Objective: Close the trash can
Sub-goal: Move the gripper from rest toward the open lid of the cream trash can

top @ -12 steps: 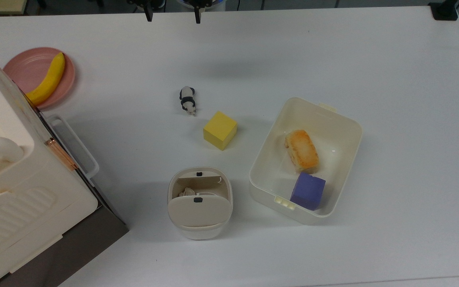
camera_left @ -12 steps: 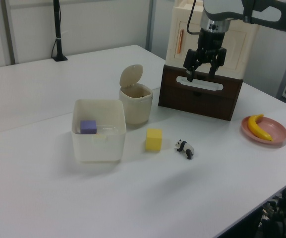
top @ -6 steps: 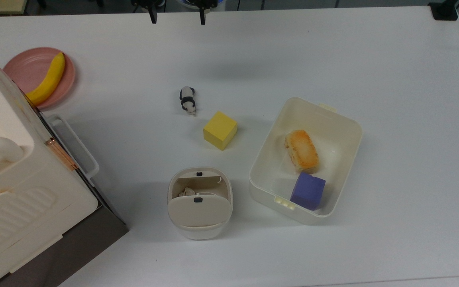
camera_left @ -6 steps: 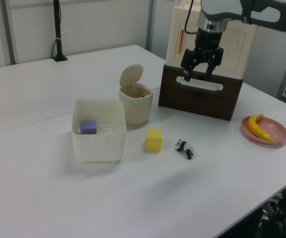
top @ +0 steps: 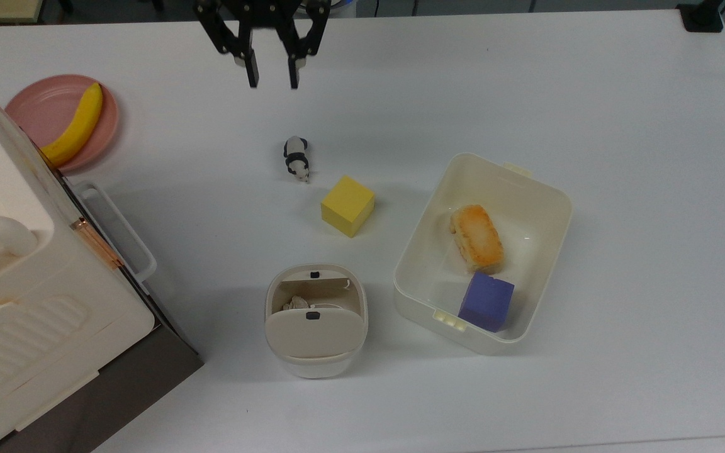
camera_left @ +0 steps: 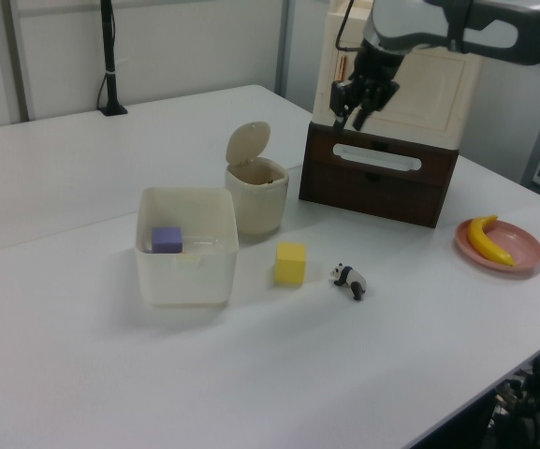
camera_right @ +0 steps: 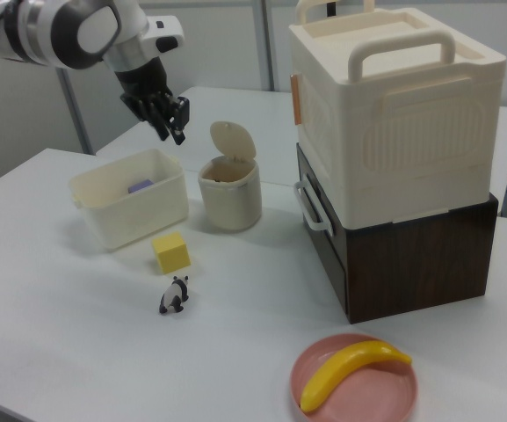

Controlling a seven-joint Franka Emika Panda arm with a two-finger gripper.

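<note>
We see a white bench (top: pixel 526 94) in a pale-walled room, with a black pole stand (camera_left: pixel 110 56) at its far edge in the left view. Compared with a second ago, the gripper (top: pixel 271 78) reaches further in from the top view's upper edge and its fingers (top: pixel 252 74) are closer together, though still apart and holding nothing; the objects on the bench lie as before.

Nearest the top view's lower edge stands the trash can (top: pixel 316 321), its lid (camera_left: pixel 248 143) raised and a crumpled pale scrap inside. Just to the top view's right of it sits an open cream tub (top: pixel 526 182) holding a purple cube (top: pixel 487 301) and a piece of toasted bread (top: pixel 477 238). A cream case (camera_right: pixel 394 114) with a handle sits on a dark drawer unit (camera_right: pixel 411 255). Farther on lie a yellow cube (top: pixel 347 205) and a panda figure (top: pixel 296 158). A pink plate (top: pixel 38 110) carries a banana (top: pixel 76 126).
</note>
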